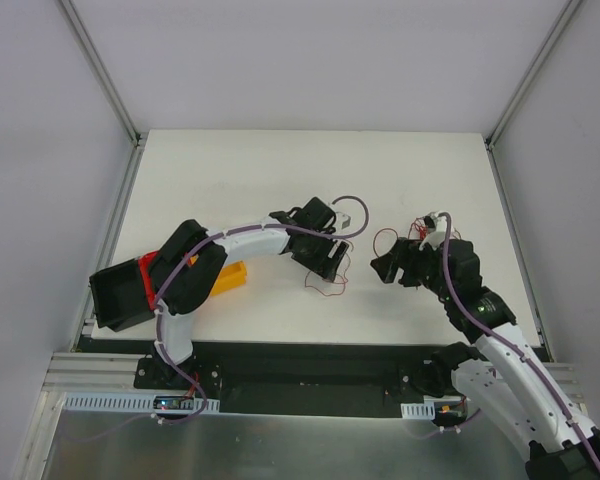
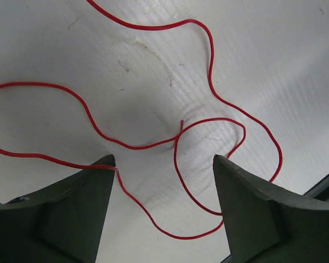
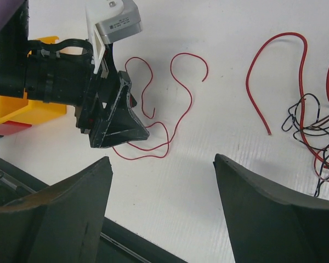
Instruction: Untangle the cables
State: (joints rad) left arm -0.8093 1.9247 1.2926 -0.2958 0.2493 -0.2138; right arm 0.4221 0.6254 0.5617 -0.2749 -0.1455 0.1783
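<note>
Both pincers gape wide and empty: the left pincer (image 2: 164, 159) hangs low over one red cable (image 2: 210, 60) lying loose on the counter (image 1: 280, 180), apparently separated from the red-and-black tangle (image 3: 313, 134) near the right pincer (image 3: 162, 159), likely its next pick.

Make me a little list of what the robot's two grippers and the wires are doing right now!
left gripper: open, holding nothing, just above a loose red wire
right gripper: open, holding nothing
loose red wire: lying curly on the table, apart from the others
tangle: red and black wires knotted together, beside the right gripper
yellow bin: on the table, left of the wires
</note>
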